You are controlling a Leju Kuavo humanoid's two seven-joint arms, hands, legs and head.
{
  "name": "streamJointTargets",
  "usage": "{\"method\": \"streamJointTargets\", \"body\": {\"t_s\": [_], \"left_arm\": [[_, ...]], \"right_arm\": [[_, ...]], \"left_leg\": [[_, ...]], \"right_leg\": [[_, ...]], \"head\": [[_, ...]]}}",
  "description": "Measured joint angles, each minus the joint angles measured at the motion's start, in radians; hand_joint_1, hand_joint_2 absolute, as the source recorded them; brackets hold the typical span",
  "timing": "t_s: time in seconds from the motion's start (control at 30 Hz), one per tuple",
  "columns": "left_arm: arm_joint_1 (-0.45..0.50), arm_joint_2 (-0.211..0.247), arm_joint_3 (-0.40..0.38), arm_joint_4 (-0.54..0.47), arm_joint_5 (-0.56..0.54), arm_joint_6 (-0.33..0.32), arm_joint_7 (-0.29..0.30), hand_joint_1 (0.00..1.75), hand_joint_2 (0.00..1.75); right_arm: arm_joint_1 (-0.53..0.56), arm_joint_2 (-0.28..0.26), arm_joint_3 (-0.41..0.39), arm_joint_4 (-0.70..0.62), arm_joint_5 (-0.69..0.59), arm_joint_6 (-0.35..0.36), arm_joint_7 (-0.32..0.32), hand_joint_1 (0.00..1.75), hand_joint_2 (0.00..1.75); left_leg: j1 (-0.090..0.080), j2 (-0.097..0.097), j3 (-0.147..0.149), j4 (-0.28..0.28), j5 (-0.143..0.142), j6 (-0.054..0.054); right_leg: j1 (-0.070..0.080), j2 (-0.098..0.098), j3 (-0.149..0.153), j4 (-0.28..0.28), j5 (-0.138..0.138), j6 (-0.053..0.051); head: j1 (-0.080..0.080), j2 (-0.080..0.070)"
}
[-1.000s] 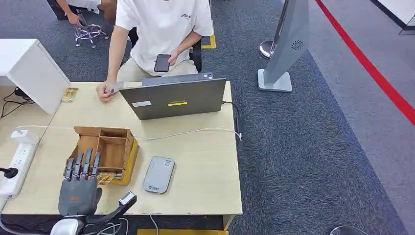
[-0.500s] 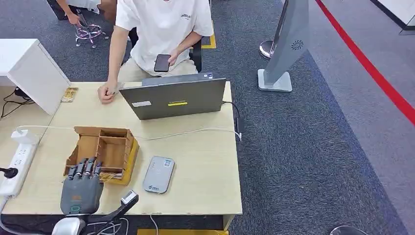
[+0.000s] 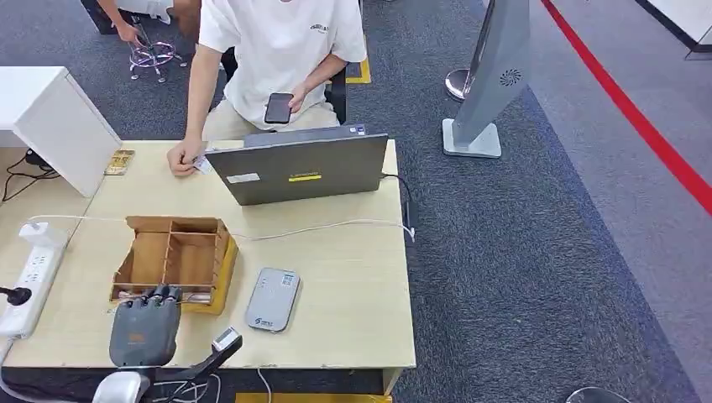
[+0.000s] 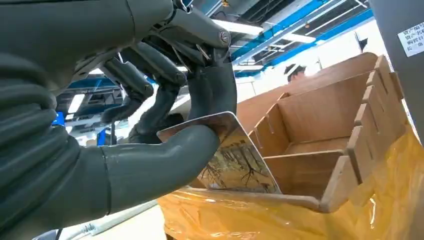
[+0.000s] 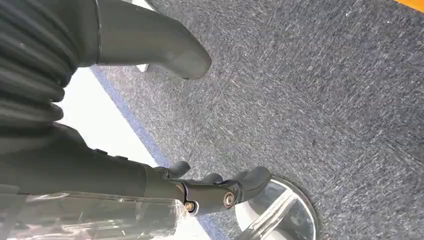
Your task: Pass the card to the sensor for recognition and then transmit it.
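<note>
My left hand is at the near edge of the wooden compartment box, which stands on yellow plastic. In the left wrist view the thumb and fingers pinch a picture card just in front of the box's compartments. The grey card sensor lies flat on the table to the right of the box, a short way from my left hand. My right hand hangs over blue-grey carpet with the thumb and fingers apart and nothing in it.
A grey laptop stands at the far side of the table, and a person sits behind it with one hand on the tabletop. A power strip lies at the left edge, and a white cable crosses the middle.
My left hand has moved slightly right along the box's near edge, and its fingers have curled in. The person's hand on the table shifted slightly.
</note>
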Motion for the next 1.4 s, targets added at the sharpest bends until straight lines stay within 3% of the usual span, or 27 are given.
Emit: {"method": "streamJointTargets", "body": {"t_s": [0.17,0.5,0.63,0.73,0.83,1.0,1.2,1.27,1.4], "left_arm": [[-0.001,-0.006,0.008,0.004,0.0,-0.021,-0.012,1.75,1.75],[-0.001,-0.022,0.019,0.013,0.0,0.009,-0.034,1.75,1.75],[0.019,-0.017,0.015,-0.036,0.0,0.012,-0.02,1.75,1.75],[0.041,0.02,-0.023,-0.126,-0.002,0.003,0.034,1.75,1.75],[0.046,0.096,-0.09,-0.231,-0.002,-0.014,0.113,1.75,1.75],[0.048,0.18,-0.166,-0.346,-0.003,-0.011,0.132,1.75,1.75],[0.062,0.253,-0.195,-0.47,-0.002,0.0,0.088,1.75,1.75],[0.047,0.252,-0.196,-0.489,0.003,0.017,0.056,1.75,1.75],[-0.072,0.207,-0.194,-0.487,0.061,0.008,-0.03,1.75,1.75]], "right_arm": [[0.0,0.0,0.0,0.0,0.0,-0.002,0.002,0.0,1.75],[0.001,0.0,0.005,0.003,0.0,-0.004,0.002,0.0,1.75],[0.011,0.0,0.006,0.002,-0.009,-0.004,0.003,0.0,1.75],[0.032,0.0,0.012,-0.007,-0.052,-0.006,0.028,0.0,1.75],[0.058,0.0,0.028,-0.021,-0.097,-0.006,0.057,0.0,1.75],[0.087,0.0,0.047,-0.044,-0.131,-0.002,0.084,0.0,1.75],[0.125,0.0,0.081,-0.075,-0.183,0.006,0.122,0.0,1.75],[0.131,0.0,0.087,-0.08,-0.174,0.008,0.121,0.0,1.75],[0.115,0.0,0.089,-0.077,-0.12,-0.004,0.085,0.0,1.75]], "left_leg": [[0.0,0.0,0.0,0.0,0.0,0.0],[0.0,0.0,0.0,0.0,0.0,0.0],[0.0,0.0,0.0,0.0,0.0,0.0],[0.0,0.0,0.0,0.0,0.0,0.0],[0.0,-0.001,-0.001,0.0,0.0,0.0],[0.001,-0.001,-0.001,0.0,0.0,0.0],[0.001,-0.001,0.0,0.0,0.0,0.0],[0.001,-0.001,0.0,0.0,0.0,0.0],[0.0,-0.005,-0.001,0.0,0.001,0.0]], "right_leg": [[0.0,0.0,0.0,0.0,0.0,0.0],[0.0,0.0,0.0,0.0,0.0,0.0],[0.0,0.0,0.0,0.0,0.0,0.0],[0.0,0.0,0.0,0.0,0.0,0.0],[0.0,-0.001,-0.001,0.0,0.0,0.0],[0.001,-0.001,0.0,0.0,-0.001,-0.001],[0.001,-0.001,0.0,0.0,-0.001,-0.001],[0.0,-0.001,-0.003,0.0,-0.001,0.0],[0.0,-0.006,0.001,0.0,0.0,0.0]], "head": [[0.0,0.0],[0.0,0.0],[0.0,0.0],[0.0,0.0],[0.0,0.0],[0.0,0.0],[0.0,0.0],[0.0,0.0],[0.0,0.0]]}}
